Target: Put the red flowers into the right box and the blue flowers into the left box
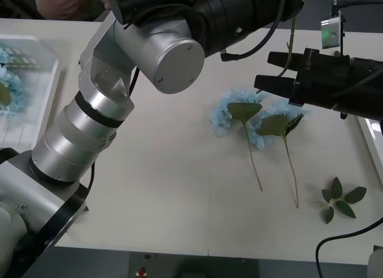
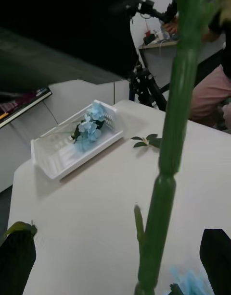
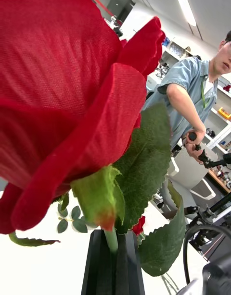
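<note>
Red and close against the left wrist camera, the red rose (image 3: 57, 83) is pointing its bloom back toward that wrist. The left gripper (image 3: 113, 242) is clamping its black fingers tight on the stem just below the bloom. In the front view the thin green stem (image 1: 292, 42) is running lengthwise away from the robot, above the table's far right part. There the right gripper (image 1: 272, 72) is reaching in from the right, its fingers spread wide. In the right wrist view the stem is passing between them; whether they are touching it I cannot tell.

Two blue flowers (image 1: 230, 113) are lying mid-table, clusters side by side, their stems pointing toward the robot. The left box (image 1: 36, 104) is sitting at the table's left edge, holding more pale blue clusters (image 2: 91, 129). The right box (image 1: 366, 137) is showing a white rim at the right edge, its contents hidden. A leaf sprig (image 1: 341, 200) is lying near it.
</note>
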